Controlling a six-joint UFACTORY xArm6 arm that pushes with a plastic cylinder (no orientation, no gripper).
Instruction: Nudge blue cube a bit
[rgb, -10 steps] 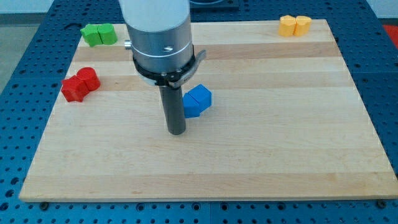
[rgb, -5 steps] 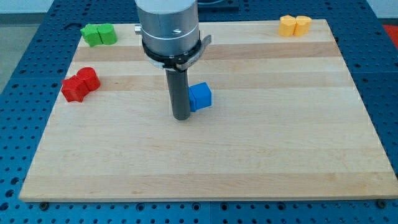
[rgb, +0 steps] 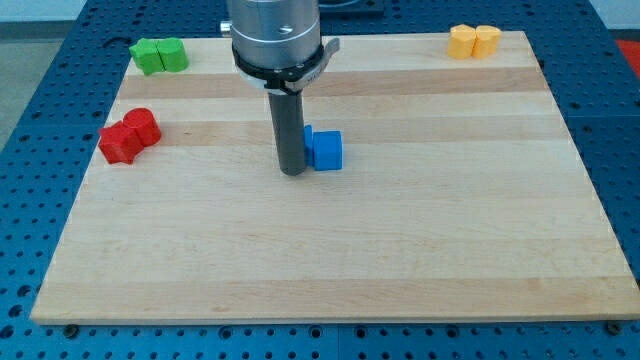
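The blue cube (rgb: 325, 150) sits near the middle of the wooden board (rgb: 330, 260). My tip (rgb: 292, 171) rests on the board right at another blue block left of the cube, touching or nearly touching it. The rod hides part of that other block.
Two red blocks (rgb: 129, 136) lie at the view's left. Two green blocks (rgb: 159, 55) lie at the top left corner. Two yellow blocks (rgb: 473, 41) lie at the top right corner. The board edges meet a blue perforated table.
My tip moved up the view and slightly right, against the other blue block, left of the cube. The cube turned square to the view and shifted slightly right.
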